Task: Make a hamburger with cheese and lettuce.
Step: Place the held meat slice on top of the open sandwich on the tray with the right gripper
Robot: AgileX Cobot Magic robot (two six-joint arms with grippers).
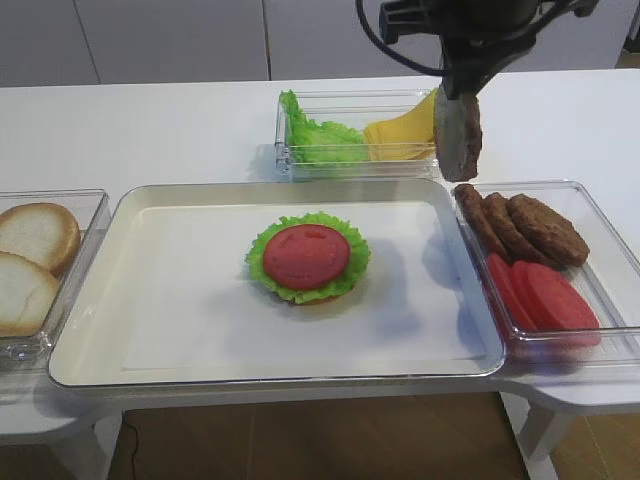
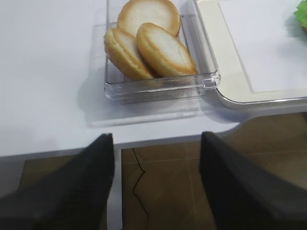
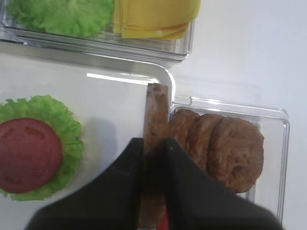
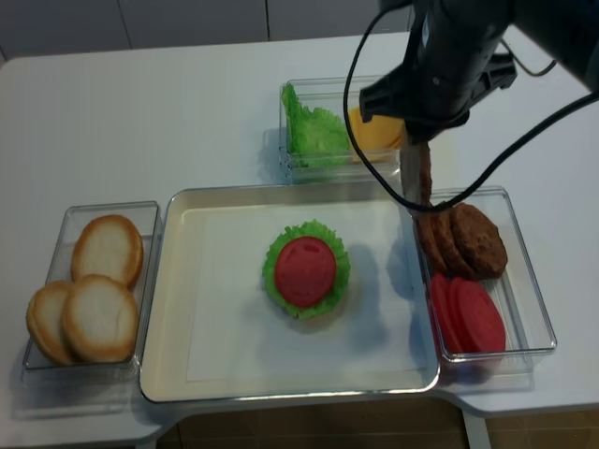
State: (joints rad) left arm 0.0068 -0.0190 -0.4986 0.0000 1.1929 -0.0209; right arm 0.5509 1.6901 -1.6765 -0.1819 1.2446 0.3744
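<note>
The hamburger (image 1: 307, 258) (image 4: 306, 269) lies in the middle of the white tray (image 1: 150, 330), showing bun base, green leaf rim and a red tomato disc on top. My right gripper (image 3: 153, 143) (image 4: 416, 140) is shut on a brown patty (image 1: 460, 135) (image 3: 156, 108), which hangs on edge in the air. It hangs over the tray's back right corner, beside the patty box. The cheese (image 1: 400, 135) (image 3: 153, 17) and the lettuce (image 1: 320, 135) (image 3: 57, 17) share a clear box behind the tray. My left gripper (image 2: 156, 143) stands open and empty over the table's front edge.
A clear box right of the tray holds three brown patties (image 1: 525, 225) (image 4: 463, 238) and red tomato slices (image 1: 545, 295). Left of the tray, a clear box holds three pale bun halves (image 2: 158, 48) (image 4: 89, 285). The floor shows beyond the table's front edge.
</note>
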